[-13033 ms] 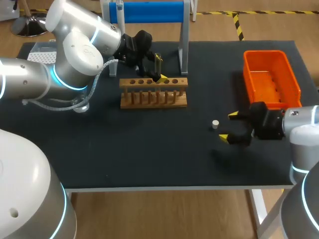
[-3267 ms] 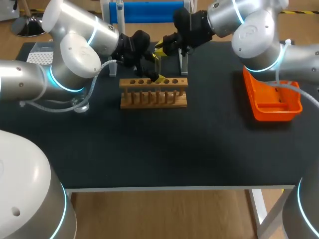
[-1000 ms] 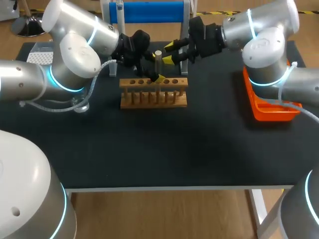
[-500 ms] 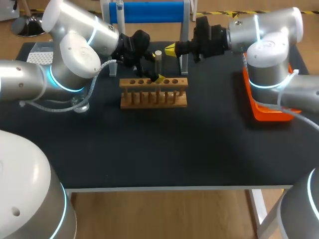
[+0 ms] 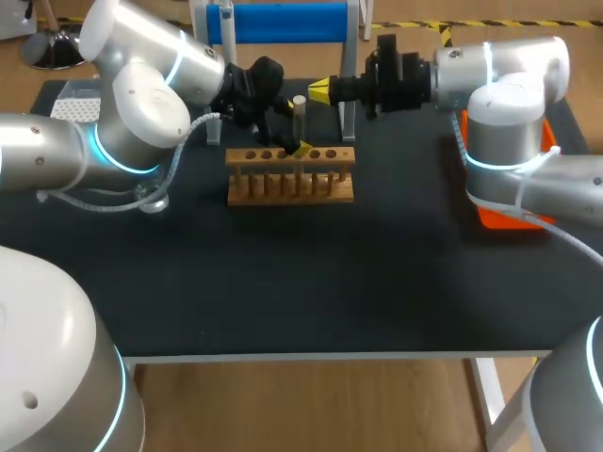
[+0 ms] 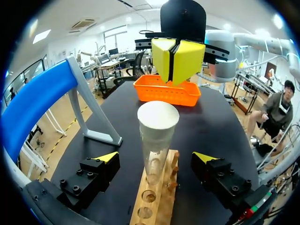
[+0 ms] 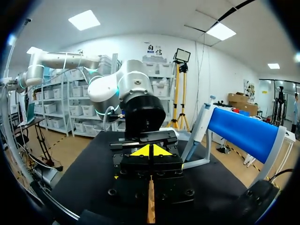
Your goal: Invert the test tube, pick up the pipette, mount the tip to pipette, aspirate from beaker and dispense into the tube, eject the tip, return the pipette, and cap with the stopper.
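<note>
The tube stands in the wooden rack on the desk, between the left jaws, spread wide and clear of it. The right jaws, pressed together empty, hover near its stopper.

Black table carries a wooden rack with one row of holes toward the rear middle, a blue bar on grey legs just behind it, and, well apart at my right, an orange bin, apparently open-topped, largely hidden.
</note>
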Robot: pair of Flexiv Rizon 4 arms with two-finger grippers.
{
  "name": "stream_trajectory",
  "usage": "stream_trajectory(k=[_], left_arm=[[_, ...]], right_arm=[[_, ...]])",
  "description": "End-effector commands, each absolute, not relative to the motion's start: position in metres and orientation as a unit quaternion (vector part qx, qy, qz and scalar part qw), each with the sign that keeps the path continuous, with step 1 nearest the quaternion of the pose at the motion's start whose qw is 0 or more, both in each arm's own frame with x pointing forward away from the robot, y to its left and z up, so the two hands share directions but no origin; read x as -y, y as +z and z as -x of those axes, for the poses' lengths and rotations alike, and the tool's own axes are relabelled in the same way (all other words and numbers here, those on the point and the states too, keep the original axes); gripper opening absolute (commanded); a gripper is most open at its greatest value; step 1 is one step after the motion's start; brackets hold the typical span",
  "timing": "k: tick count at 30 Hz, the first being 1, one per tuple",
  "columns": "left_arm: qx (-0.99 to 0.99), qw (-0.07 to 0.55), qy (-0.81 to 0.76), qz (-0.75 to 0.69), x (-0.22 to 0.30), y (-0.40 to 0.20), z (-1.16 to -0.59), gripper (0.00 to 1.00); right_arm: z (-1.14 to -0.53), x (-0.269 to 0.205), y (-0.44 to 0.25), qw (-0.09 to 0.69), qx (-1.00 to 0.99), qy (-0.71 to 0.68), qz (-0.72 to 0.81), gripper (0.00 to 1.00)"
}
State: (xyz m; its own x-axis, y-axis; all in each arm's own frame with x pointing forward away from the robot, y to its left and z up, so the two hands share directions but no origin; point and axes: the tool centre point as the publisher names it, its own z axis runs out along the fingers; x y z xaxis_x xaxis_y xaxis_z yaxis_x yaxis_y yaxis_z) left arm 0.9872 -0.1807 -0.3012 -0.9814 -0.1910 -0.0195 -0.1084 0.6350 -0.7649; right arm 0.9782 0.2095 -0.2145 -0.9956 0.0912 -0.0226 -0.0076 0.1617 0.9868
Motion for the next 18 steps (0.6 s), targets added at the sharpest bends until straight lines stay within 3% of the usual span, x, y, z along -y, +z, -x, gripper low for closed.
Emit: stream_trajectory(k=[1, 18], left_arm=[[-0.903, 0.048, -0.418, 0.083, 0.181, -0.301, -0.988, 1.00], [-0.903, 0.048, -0.418, 0.083, 0.181, -0.301, -0.988, 1.00]], right_arm=[[-0.980, -0.211, -0.216, 0.035, -0.758, 0.651, -0.022, 0.00], [-0.982, -0.224, -0.218, 0.014, -0.745, 0.667, -0.015, 0.00]])
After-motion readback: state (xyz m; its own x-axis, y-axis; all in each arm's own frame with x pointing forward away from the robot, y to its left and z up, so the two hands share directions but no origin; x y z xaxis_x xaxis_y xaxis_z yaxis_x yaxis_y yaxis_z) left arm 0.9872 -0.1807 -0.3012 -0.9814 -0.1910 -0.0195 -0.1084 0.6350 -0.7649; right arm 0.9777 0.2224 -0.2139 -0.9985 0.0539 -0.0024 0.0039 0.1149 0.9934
